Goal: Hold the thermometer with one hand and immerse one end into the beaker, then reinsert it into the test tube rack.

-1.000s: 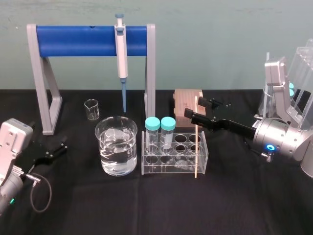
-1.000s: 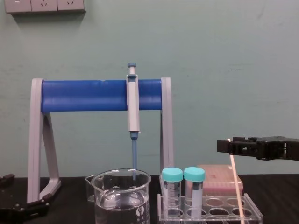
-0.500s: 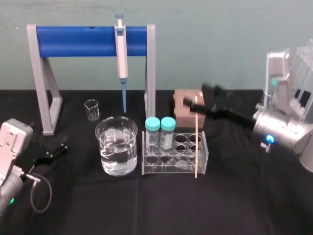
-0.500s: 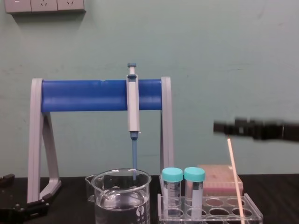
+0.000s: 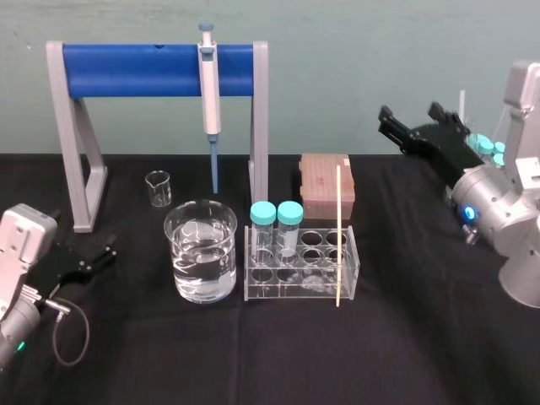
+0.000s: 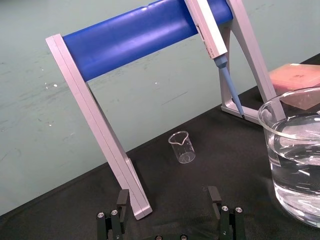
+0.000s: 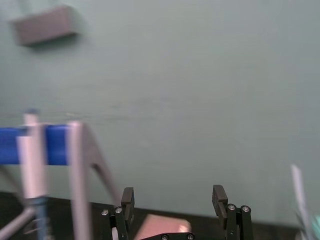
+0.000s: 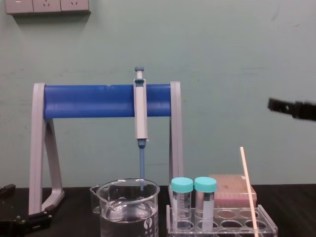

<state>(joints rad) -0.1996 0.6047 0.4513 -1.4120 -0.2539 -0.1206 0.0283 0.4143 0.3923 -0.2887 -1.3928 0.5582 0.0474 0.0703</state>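
Observation:
The thermometer [image 5: 338,236] is a thin cream rod standing slightly tilted in a right-hand hole of the clear test tube rack [image 5: 263,291], free of any grip. In the chest view the thermometer [image 8: 248,187] rises above the rack [image 8: 232,228]. The beaker [image 5: 201,251], partly filled with clear liquid, stands just left of the rack and reappears as the beaker [image 8: 129,205] and the beaker [image 6: 295,165]. My right gripper [image 5: 411,118] hangs open, high and to the right of the rack, holding nothing; its empty jaws frame the green wall. Parked at the near left, my left gripper [image 5: 105,253] is open.
A grey stand with a blue bar [image 5: 156,72] carries a grey-and-blue pipette [image 5: 208,101] behind the beaker. A small glass beaker [image 5: 158,187] sits beside it. Two teal-capped tubes [image 5: 276,228] stand in the rack. A pink box [image 5: 325,181] lies behind it.
My right gripper has opened off the thermometer's top, then risen and drawn back to the right. The thermometer stays standing in the rack. The left arm has not moved.

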